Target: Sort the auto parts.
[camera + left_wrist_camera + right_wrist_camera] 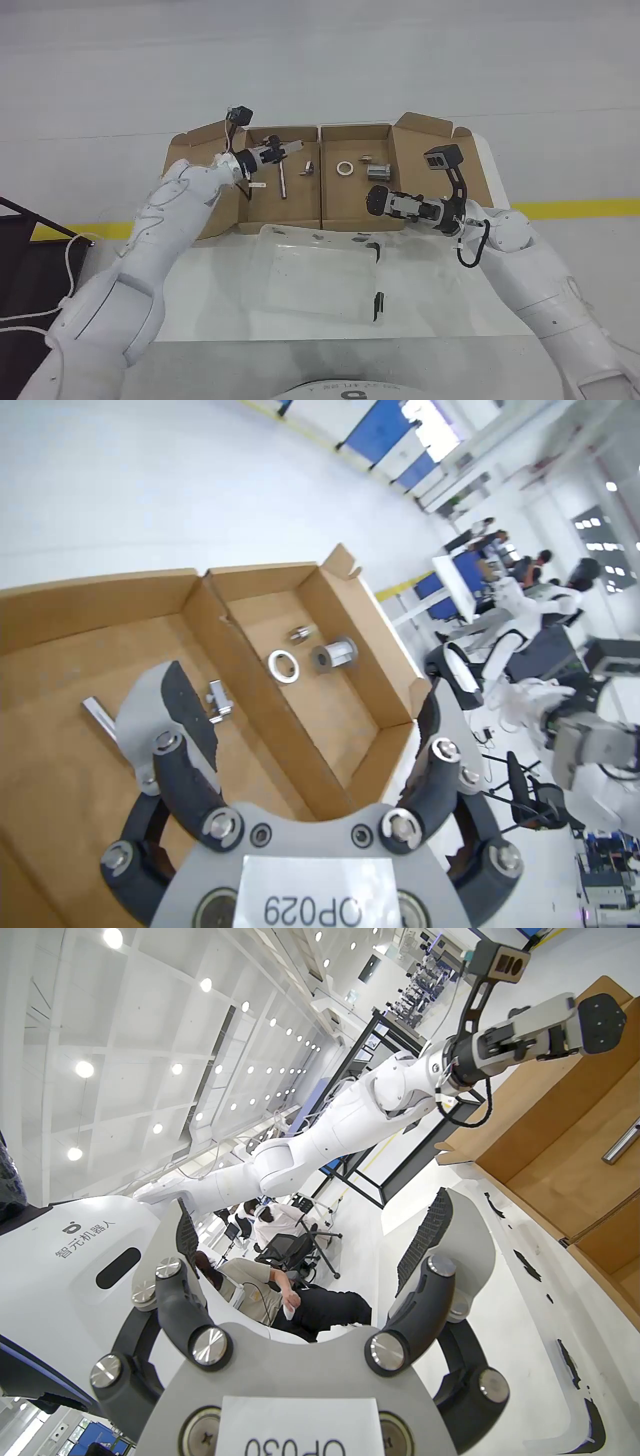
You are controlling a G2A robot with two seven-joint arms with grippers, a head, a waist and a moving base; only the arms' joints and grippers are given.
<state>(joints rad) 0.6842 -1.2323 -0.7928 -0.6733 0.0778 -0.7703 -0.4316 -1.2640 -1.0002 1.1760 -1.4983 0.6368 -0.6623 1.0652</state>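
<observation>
**Auto parts, metal, loose in two open cardboard boxes.** All places are given from the shared wall [320, 180] where the boxes meet.

- Rod [97, 712]: on the left arm's side of the shared wall, lying flat on the box floor, a little apart from it.
- Bracket [219, 701]: same side, small, between the rod and the shared wall.
- Ring [283, 666]: right arm's side, lying flat, near the shared wall.
- Pulley [335, 655]: same side, farther from the shared wall than the ring, lying on its side.
- Fitting [299, 633]: same side, small, just past the ring.
- Dark piece [378, 305]: out on the table [450, 300], well away from the shared wall, beside a clear plastic sheet [320, 275].

**Handling (judged).** All look stiff, smooth and dense for their size, and likely slippery. The rod may roll, so grip it across its middle. The ring offers little height, so pinch its rim. Take the pulley across its barrel.

**Tools.**
- Left gripper [300, 695]: fingers spread, empty, above the rod's side of the shared wall.
- Right gripper [312, 1208]: fingers spread, empty, high over the near outer part of the ring's box, well away from the shared wall.

**Clearance.** Upright walls and raised flaps ring both boxes. The bracket sits tight to the shared wall, leaving little finger room. There is more room over each box's middle.
</observation>
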